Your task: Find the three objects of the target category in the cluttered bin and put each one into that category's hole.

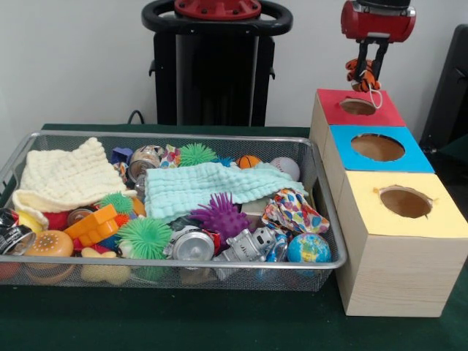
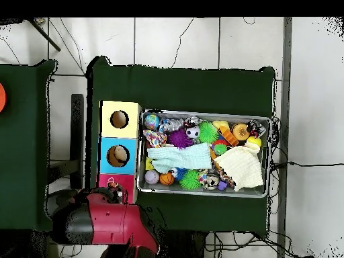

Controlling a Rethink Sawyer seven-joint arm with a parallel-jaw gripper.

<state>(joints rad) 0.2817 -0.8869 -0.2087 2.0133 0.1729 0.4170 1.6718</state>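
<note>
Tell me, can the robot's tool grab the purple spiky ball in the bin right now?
Probably not yet. The tool is shut on a small tiger toy above the red box's hole, so it is busy. The purple spiky ball lies on top of the clutter with nothing covering it, so once the tool is empty the way looks free.

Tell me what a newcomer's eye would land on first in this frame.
Probably the gripper hanging over the red box, shut on a small orange striped toy just above the hole. Next, the wire bin heaped with bright clutter: a cream cloth at one end, a pale green cloth across the middle and a purple spiky ball in front of it.
</note>
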